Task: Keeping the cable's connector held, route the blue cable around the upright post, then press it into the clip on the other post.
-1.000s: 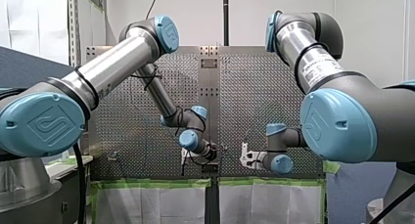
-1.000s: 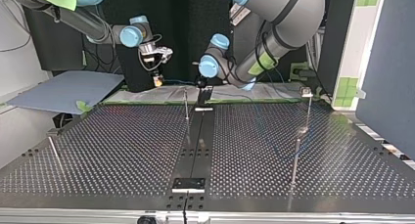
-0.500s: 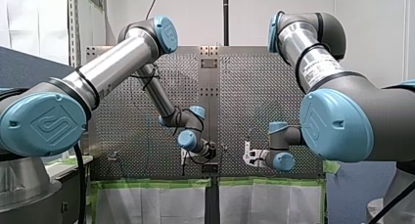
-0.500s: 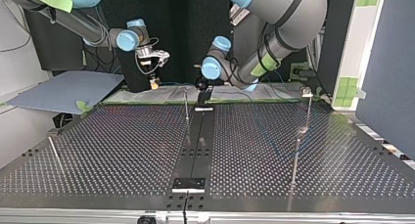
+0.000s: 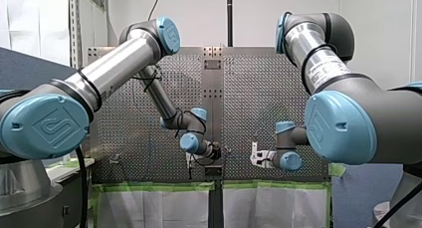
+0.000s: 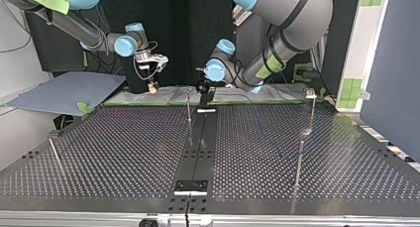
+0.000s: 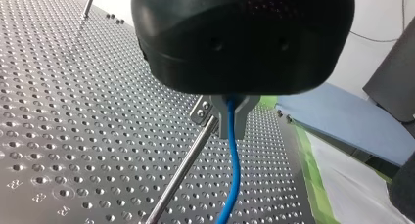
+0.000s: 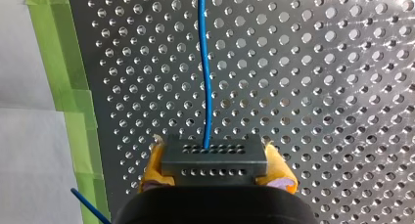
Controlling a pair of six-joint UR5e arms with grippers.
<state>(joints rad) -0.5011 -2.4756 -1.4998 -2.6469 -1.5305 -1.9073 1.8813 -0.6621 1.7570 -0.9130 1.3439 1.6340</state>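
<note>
In the front view, my left hand (image 5: pixel 213 153) and my right hand (image 5: pixel 255 157) hang low over the perforated table (image 5: pixel 149 113), at the edge nearest the arms. They sit on either side of its middle strip, apart from each other. Both are too small here for the grip to be read, and the cable does not show.

The top view looks from across the table and puts both hands at the far edge. My right hand is at the view's left, with a yellow tip. My black left hand is at the middle, just behind a thin upright post (image 6: pixel 188 105). Farther right stands the clip post (image 6: pixel 311 105).

Only the left wrist view shows the left hand's grip. Its metal fingers (image 7: pixel 224 117) are drawn narrow on the blue cable (image 7: pixel 234 175), which hangs down from between them. The upright post slants just beside it; I cannot tell if they touch.

In the right wrist view, the yellow pads (image 8: pixel 152 166) clamp the dark connector (image 8: pixel 214 153). The cable leaves the connector and runs straight ahead over the table, with green tape (image 8: pixel 73 87) along the edge.
</note>
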